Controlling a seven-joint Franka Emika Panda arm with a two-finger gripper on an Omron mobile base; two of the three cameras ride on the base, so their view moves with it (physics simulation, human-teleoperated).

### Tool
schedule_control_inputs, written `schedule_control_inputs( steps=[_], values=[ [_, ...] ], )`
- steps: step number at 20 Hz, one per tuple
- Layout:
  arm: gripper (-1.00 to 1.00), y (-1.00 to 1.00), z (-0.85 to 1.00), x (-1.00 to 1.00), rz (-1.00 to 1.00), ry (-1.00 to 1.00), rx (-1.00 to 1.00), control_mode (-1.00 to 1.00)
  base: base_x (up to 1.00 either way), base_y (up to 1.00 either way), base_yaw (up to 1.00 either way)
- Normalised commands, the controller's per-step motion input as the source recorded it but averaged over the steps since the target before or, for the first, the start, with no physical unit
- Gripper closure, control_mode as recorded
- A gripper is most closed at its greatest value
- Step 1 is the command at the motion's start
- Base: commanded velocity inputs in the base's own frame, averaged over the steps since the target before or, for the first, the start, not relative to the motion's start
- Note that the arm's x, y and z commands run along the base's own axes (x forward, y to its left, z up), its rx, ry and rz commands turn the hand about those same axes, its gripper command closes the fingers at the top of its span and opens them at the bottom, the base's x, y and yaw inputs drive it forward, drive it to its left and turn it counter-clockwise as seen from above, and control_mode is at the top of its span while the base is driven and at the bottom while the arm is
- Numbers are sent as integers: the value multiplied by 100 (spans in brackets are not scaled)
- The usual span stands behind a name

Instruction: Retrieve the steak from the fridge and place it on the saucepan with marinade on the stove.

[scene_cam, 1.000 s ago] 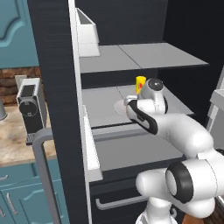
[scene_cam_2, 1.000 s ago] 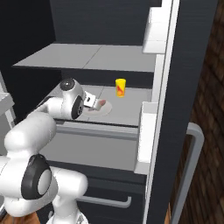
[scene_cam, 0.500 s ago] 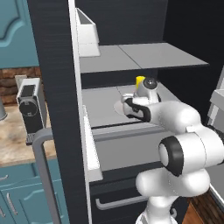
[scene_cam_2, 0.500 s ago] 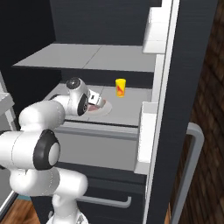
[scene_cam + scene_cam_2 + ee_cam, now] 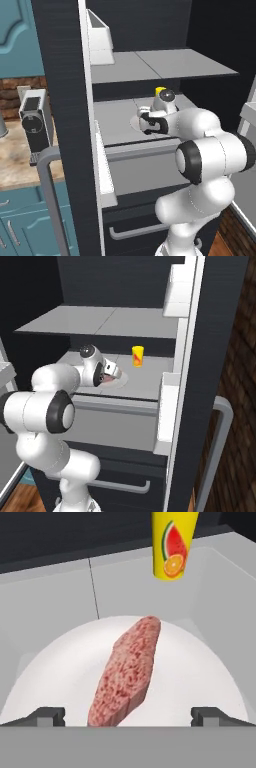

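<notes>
The fridge (image 5: 60, 100) stands open, with grey shelves (image 5: 100, 321) inside. On its middle shelf the steak (image 5: 130, 669), a reddish-pink slab, lies on a white plate (image 5: 200, 662). My gripper (image 5: 129, 716) is open just before the steak's near end, one fingertip (image 5: 47, 716) on each side of it, touching nothing. From the base views the gripper (image 5: 145, 122) (image 5: 112, 373) hangs low over the plate (image 5: 121, 381). The saucepan and the stove are out of view.
A small yellow cup (image 5: 172, 544) (image 5: 137, 356) stands on the shelf behind the plate. A white bin (image 5: 100, 37) hangs on the open fridge door. Left of the fridge, a coffee machine (image 5: 34, 120) sits on a wooden counter.
The arm has reached deeper into the fridge and the hand has come down close over the plate. The jaws have stayed open.
</notes>
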Motion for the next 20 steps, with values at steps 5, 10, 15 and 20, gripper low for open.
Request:
schedule_control_inputs(
  steps=[5,10,15,20],
  values=[
    [-100,0,-10,13,-11,0,0,-100,0,0,0],
    [-100,0,-4,17,-11,0,0,-100,0,0,0],
    [-100,0,-3,29,-4,0,1,-100,0,0,0],
    [-100,0,-15,34,0,0,0,-100,0,0,0]
  ],
)
